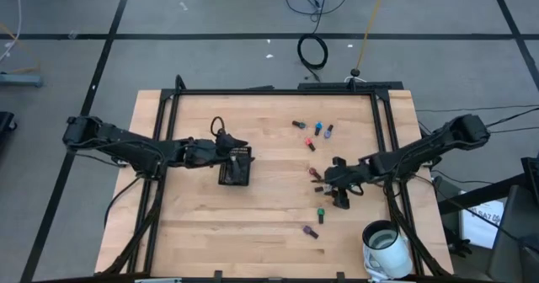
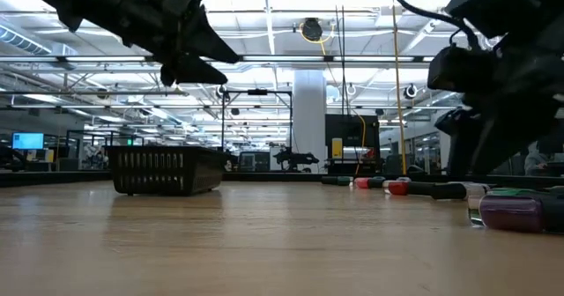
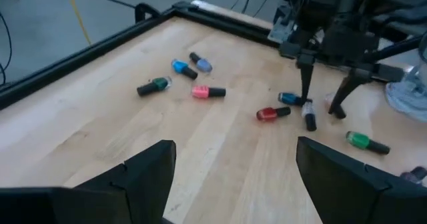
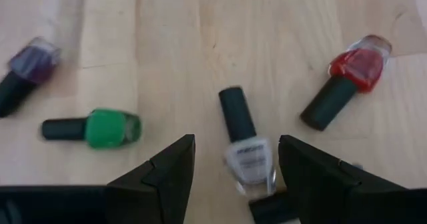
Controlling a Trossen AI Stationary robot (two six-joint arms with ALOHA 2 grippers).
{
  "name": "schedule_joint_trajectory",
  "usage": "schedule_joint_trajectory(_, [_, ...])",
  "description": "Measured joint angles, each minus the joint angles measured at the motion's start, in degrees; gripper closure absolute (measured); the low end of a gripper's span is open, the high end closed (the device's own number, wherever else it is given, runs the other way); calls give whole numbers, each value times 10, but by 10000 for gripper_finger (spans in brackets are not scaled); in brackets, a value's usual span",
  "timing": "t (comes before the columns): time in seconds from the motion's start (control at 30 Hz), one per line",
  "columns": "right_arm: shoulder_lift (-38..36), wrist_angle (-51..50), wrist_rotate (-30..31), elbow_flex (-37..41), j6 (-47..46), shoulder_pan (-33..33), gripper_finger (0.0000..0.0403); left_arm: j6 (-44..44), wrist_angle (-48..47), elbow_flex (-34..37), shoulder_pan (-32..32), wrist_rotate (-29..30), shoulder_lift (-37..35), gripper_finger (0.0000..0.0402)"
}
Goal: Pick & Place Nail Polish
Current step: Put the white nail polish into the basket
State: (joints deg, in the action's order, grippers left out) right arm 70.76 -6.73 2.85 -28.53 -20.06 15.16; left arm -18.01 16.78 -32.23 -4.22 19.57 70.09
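Several small nail polish bottles lie on their sides on the right half of the wooden table: a far cluster, a red one, a green one and a purple one. My right gripper points down at the table, open, its fingers standing on either side of a pale bottle with a dark cap without touching it. In the high view this gripper is among the near bottles. My left gripper hovers open and empty above the black slotted tray, which rests on the table's left middle.
A white cup stands at the near right corner. A black metal frame runs along the table's edges. The bare wood between the tray and the bottles is free. A dark cap lies just below the pale bottle.
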Motion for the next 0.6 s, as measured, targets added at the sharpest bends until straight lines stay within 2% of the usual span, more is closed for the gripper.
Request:
schedule_joint_trajectory(0.37, [83, 81, 3, 0, 58, 0, 200, -21, 7, 0, 5, 0, 42, 96])
schedule_joint_trajectory(0.6, [112, 91, 27, -2, 64, 0, 203, -21, 11, 0, 5, 0, 53, 96])
